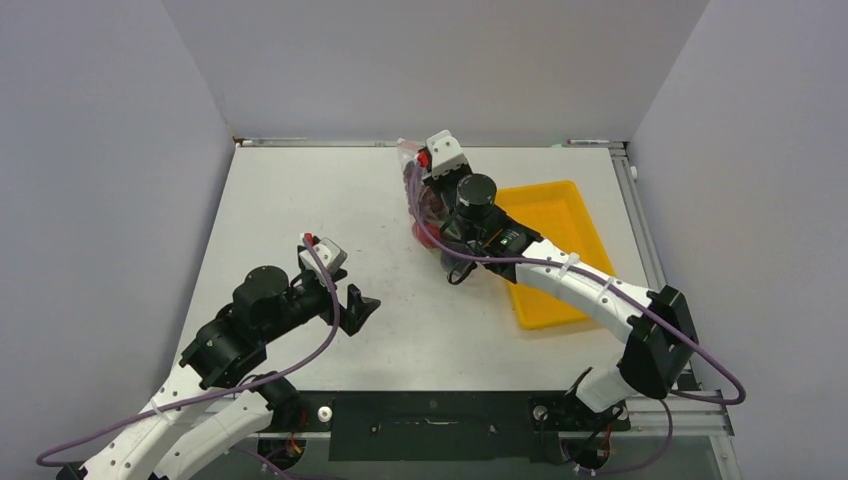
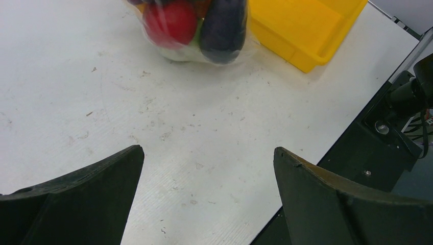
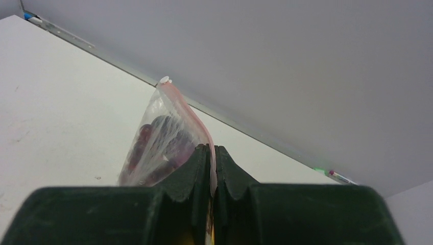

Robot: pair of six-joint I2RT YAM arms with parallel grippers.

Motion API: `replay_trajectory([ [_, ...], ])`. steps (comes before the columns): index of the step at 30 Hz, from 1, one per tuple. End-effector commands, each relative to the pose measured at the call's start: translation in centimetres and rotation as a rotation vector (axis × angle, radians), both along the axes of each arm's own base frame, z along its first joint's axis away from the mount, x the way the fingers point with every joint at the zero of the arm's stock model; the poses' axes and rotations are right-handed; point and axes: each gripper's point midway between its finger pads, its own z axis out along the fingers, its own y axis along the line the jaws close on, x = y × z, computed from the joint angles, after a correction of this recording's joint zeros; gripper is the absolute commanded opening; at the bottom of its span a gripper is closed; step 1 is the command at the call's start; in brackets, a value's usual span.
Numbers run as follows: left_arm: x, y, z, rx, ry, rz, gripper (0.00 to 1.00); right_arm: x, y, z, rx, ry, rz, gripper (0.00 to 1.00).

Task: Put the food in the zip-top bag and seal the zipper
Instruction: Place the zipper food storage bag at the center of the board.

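Right gripper has its jaws pressed together on the zipper, and the pinkish-red strip runs up and away from the tips to a free corner above them. The zip-top bag sags off to the left of those jaws, with dark food showing through the film. The left gripper is spread wide with only bare table between its jaws. The bag's belly sits well ahead of them, a red piece and the eggplant bulging against the plastic, the yellow tray just right of it. That film looks thin, crinkly and slick, and the light toys inside will likely shift. The strip is the stiffest part, so that's the place to grip. Whether it's sealed all along, I can't tell.
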Motion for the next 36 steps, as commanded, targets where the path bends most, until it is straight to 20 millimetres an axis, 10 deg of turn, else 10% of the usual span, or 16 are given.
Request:
replay_trajectory([
  [1, 0.4, 0.2, 0.6, -0.022, -0.017, 0.027, 0.96, 1.1, 0.0, 9.1, 0.158, -0.241, 0.059, 0.05],
  [16, 0.6, 0.2, 0.4, -0.016, -0.014, 0.03, 0.96, -2.6, 8.6, -4.6, 0.095, 0.064, 0.459, 0.05],
  [27, 0.7, 0.5, 0.5, -0.015, -0.021, 0.05, 0.96, -7.2, 10.5, -11.5, 0.066, 0.248, 0.546, 0.06],
  [36, 1.3, 0.8, 0.7, -0.042, -0.019, 0.099, 0.96, -10.6, 9.3, -13.6, 0.05, 0.307, 0.548, 0.37],
])
